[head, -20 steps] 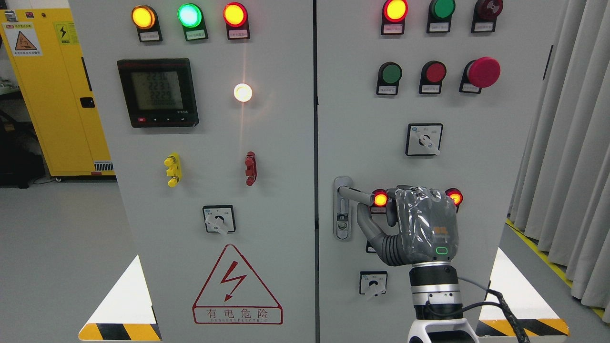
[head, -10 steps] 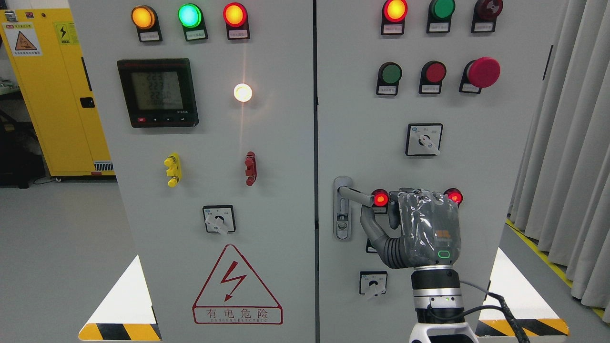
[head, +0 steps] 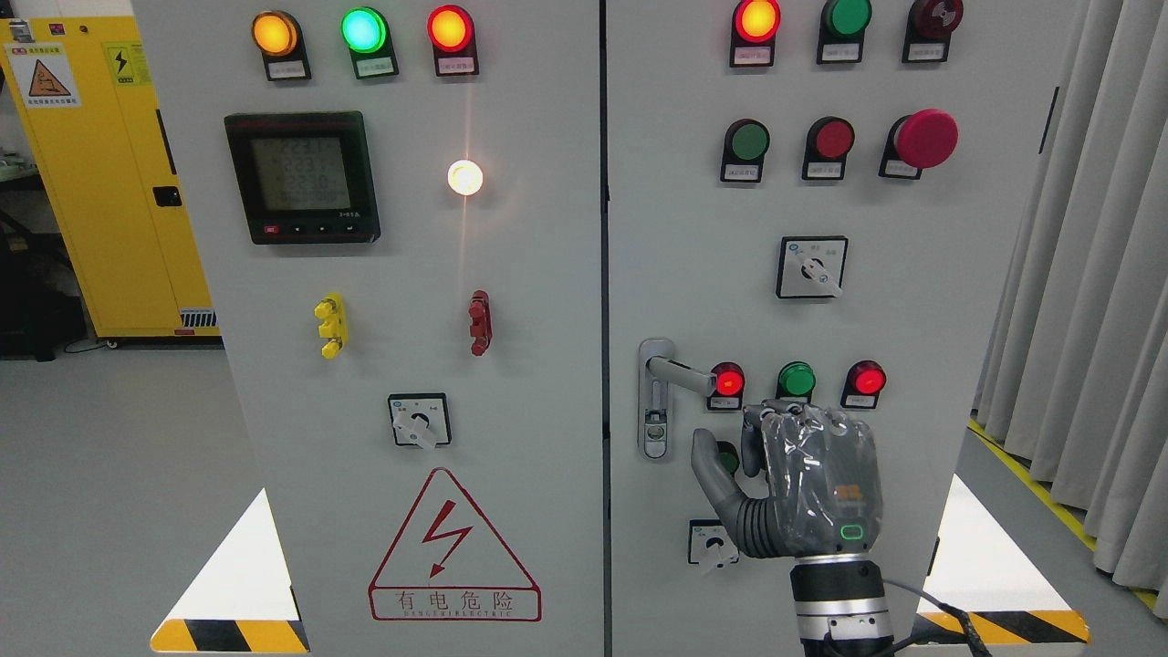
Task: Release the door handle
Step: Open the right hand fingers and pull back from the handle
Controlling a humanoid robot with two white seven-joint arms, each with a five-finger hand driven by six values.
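The grey door handle (head: pixel 680 371) sticks out to the right from its metal lock plate (head: pixel 654 401) at the left edge of the cabinet's right door (head: pixel 675 228). My right hand (head: pixel 730 443), grey and wrapped in clear film, hangs below and to the right of the handle, clear of it. The thumb (head: pixel 707 467) is spread to the left, the fingers (head: pixel 776 418) are loosely bent, and the hand holds nothing. The left arm does not show.
Red (head: pixel 727 380), green (head: pixel 796 380) and red (head: pixel 866 378) lamps sit just right of the handle, above the hand. A rotary switch (head: pixel 714 542) is beside the wrist. The left door (head: pixel 411 274) carries a meter and lamps. Curtains (head: pixel 1086 319) hang at right, a yellow cabinet (head: pixel 100 182) at left.
My right hand has let go of the handle and dropped down and away from it, uncovering the green lamp. The handle has stayed pointing right.
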